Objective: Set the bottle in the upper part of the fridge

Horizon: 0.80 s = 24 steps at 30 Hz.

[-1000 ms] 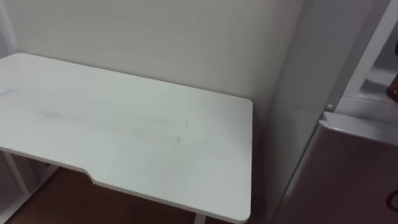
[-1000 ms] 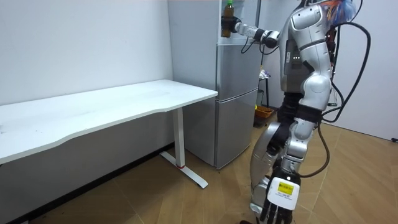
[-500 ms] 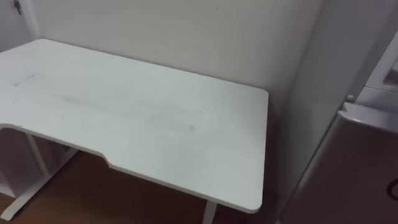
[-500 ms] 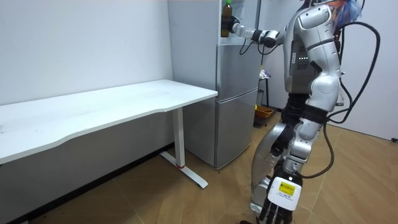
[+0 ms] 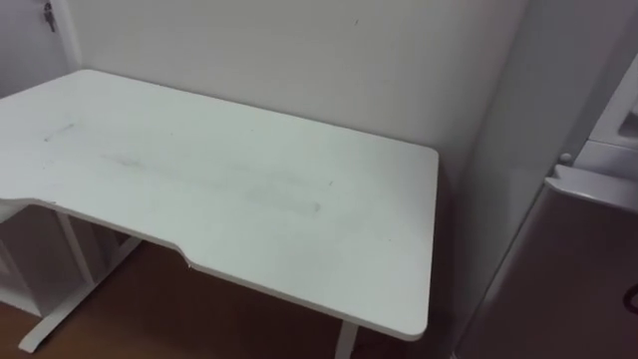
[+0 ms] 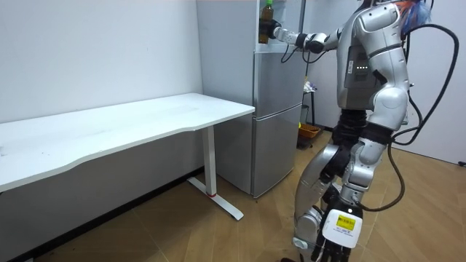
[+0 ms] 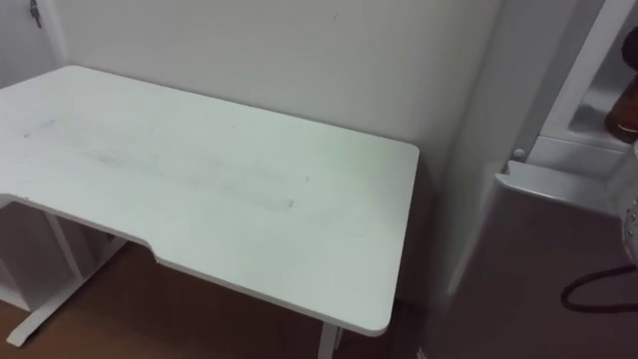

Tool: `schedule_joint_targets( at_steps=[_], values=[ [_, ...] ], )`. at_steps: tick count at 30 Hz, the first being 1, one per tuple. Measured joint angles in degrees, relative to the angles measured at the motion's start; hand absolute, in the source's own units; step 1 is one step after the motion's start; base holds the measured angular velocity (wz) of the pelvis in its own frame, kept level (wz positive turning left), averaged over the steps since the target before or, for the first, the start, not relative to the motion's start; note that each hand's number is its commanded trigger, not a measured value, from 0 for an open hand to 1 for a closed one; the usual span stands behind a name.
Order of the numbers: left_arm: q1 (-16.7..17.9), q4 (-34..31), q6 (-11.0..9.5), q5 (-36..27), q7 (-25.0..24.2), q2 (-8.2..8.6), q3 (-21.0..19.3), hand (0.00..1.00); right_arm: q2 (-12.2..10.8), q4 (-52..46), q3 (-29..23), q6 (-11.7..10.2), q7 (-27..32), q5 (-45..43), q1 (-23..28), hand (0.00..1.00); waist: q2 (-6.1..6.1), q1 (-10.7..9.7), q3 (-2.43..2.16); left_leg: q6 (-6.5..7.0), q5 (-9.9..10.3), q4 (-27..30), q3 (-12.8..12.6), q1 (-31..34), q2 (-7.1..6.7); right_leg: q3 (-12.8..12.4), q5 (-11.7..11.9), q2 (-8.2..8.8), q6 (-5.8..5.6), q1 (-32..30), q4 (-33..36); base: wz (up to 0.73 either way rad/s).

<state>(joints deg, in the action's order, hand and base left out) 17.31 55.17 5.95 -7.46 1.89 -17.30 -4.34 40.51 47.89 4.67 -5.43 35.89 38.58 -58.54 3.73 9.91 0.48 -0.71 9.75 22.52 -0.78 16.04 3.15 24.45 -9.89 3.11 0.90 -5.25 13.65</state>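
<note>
The robot stands before the fridge [image 6: 277,109]; its right hand [image 6: 274,30] grasps the bottle [image 6: 266,12] at the upper compartment's front edge (the left hand [image 6: 336,227] hangs low, state unclear).

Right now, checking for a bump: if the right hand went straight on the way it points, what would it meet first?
Probably the inside of the upper fridge: the right hand, shut on the bottle, points into its open compartment. Depth is unclear.
</note>
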Motion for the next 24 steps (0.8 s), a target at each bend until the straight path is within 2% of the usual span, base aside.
schedule_joint_targets(
  at_steps=[3, 4, 5, 6, 9, 13, 16, 22, 24],
  values=[
    [-0.03, -0.08, -0.01, -1.33, 0.09, -0.12, 0.01, 0.00, 0.20, 0.82, 0.91, -0.27, -1.10, 0.21, -0.06, 1.00, -0.19, 0.17, -0.13, -0.06, -0.08, -0.23, -0.09, -0.28, 0.00, -0.15, 0.02, -0.03, 0.02, 0.07, -0.01, 0.00],
    [-0.01, -0.08, 0.00, -2.06, 0.25, -0.27, 0.01, 0.00, 0.21, 1.15, 0.98, -0.27, -1.60, 0.20, -0.06, 0.93, -0.18, 0.19, -0.14, -0.08, -0.12, -0.36, -0.10, -0.48, 0.00, -0.16, 0.01, -0.04, 0.02, 0.11, -0.06, 0.00],
    [0.00, -0.08, 0.01, -2.08, 0.32, -0.34, 0.01, 0.00, 0.22, 1.26, 0.97, -0.27, -1.73, 0.27, -0.06, 0.32, -0.16, 0.20, -0.15, -0.10, -0.17, -0.49, -0.13, -0.56, 0.00, -0.19, 0.02, -0.04, 0.03, 0.12, -0.07, 0.00],
    [0.01, -0.22, 0.05, -2.18, 0.46, -0.43, 0.02, 0.00, 0.26, 1.42, 0.97, -0.26, -2.00, 0.27, -0.06, 0.00, -0.18, 0.21, -0.16, -0.12, -0.29, -0.65, -0.16, -0.60, 0.00, -0.18, 0.07, -0.05, 0.11, 0.12, -0.15, 0.00],
    [0.11, -0.58, 0.31, -4.34, 0.59, -1.03, 0.04, 0.00, 0.40, 2.54, 1.28, -0.27, -2.97, 1.27, -0.46, 0.00, -0.23, 0.49, -0.17, -0.25, -0.53, -0.82, -0.09, -0.51, 0.07, -0.21, 0.14, -0.16, 0.24, 0.13, -0.12, 0.00],
    [0.61, -1.16, 0.77, -4.24, 1.53, -1.68, 0.02, 0.00, 0.57, 6.49, 1.28, 0.12, -5.56, 2.14, -2.67, 0.00, -0.50, 0.55, -0.27, -0.34, -0.82, -0.88, 0.06, -0.29, 0.09, -0.10, 0.24, -0.22, 0.41, 0.07, -0.04, 0.00],
    [1.11, -1.87, 1.26, -4.16, 1.65, -1.67, 0.02, 0.00, 0.66, 9.76, 1.65, 2.49, -7.25, 2.42, -2.68, 0.00, -0.63, 1.16, -0.34, -0.33, -0.94, -1.06, -0.04, -0.12, 0.07, -0.16, 0.21, -0.10, 0.43, -0.83, 0.33, -0.02],
    [1.33, -2.46, 1.71, -4.16, 1.50, -2.33, 0.02, 0.00, 1.80, 10.92, 3.26, 3.12, -8.66, 2.75, -3.49, 0.00, 0.01, 1.44, -0.61, -0.44, -2.36, -2.59, -0.36, 0.14, -0.01, -0.06, 0.12, 0.25, 0.79, -1.80, 1.13, 0.00],
    [1.34, -2.46, 1.60, -4.15, 1.35, -2.81, 0.02, 0.00, 1.81, 11.22, 3.98, 3.14, -9.07, 2.67, -3.42, 0.00, 0.25, 1.47, -0.44, -0.61, -2.59, -2.82, -0.32, 0.02, 0.08, 0.02, 0.08, 0.18, 0.97, -1.76, 1.14, 0.00]
  ],
)
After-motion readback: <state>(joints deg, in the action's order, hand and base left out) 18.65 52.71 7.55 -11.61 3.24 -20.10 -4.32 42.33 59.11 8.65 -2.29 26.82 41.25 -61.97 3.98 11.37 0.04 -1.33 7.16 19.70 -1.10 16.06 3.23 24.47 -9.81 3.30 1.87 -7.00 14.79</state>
